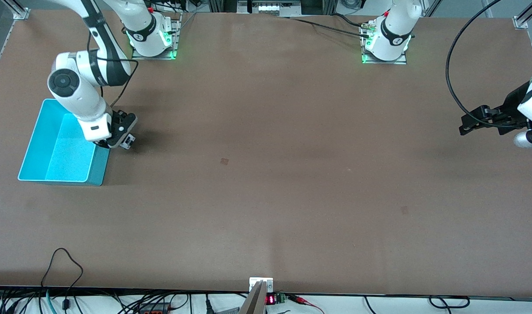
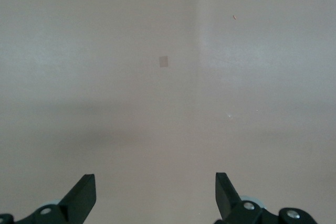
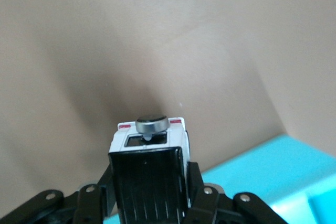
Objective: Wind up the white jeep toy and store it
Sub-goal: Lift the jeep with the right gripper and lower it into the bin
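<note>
The white jeep toy (image 3: 149, 169) is clamped in the right gripper (image 1: 123, 138), in the air over the turquoise bin's (image 1: 39, 148) edge. The left gripper (image 1: 477, 120) waits with fingers apart over the table (image 1: 266, 174).

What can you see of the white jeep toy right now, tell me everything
The white jeep toy is a small boxy car with a white body, a ribbed black roof panel, a spare wheel with a silver rim on one end and small red marks beside it. It looks like plastic. The right gripper holds it between its fingers, lifted off the table, beside the rim of the turquoise bin. Its own wheels are hidden. Nothing else touches it.
</note>
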Controlling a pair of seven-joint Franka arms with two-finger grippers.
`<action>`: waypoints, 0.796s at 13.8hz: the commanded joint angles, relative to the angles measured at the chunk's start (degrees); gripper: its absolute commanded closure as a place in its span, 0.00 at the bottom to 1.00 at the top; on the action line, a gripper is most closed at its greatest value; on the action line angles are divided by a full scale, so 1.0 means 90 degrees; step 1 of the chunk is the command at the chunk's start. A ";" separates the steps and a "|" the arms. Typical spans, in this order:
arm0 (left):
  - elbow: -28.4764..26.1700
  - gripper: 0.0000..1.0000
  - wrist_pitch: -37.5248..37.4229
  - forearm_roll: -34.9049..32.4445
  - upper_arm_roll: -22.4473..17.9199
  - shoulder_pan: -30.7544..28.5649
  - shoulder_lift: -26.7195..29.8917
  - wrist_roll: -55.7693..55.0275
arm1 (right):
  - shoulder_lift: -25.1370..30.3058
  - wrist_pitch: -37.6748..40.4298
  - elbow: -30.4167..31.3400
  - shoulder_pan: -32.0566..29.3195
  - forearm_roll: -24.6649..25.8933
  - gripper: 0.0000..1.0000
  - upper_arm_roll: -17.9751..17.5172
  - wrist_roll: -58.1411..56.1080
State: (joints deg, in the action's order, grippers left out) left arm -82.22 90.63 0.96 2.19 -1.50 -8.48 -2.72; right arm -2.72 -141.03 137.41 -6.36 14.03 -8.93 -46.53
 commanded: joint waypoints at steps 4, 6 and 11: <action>-0.0005 0.00 -0.0041 0.0070 -0.0039 -0.0009 0.0102 0.0039 | 0.0879 0.0950 -0.0422 0.0091 0.0033 1.00 0.0298 0.1273; -0.0005 0.00 -0.0050 0.0070 -0.0029 0.0000 0.0112 0.0039 | 0.0830 0.1420 -0.0910 0.0091 0.0004 1.00 0.0639 0.1759; -0.0005 0.00 -0.0060 0.0070 0.0040 -0.0009 0.0122 0.0039 | 0.0577 0.1803 -0.1333 0.0091 -0.0475 1.00 0.1275 0.3047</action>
State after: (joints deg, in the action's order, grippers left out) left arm -82.22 90.63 0.96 2.45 -1.38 -8.44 -2.72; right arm 4.40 -126.00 126.93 -5.97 11.14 1.15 -24.92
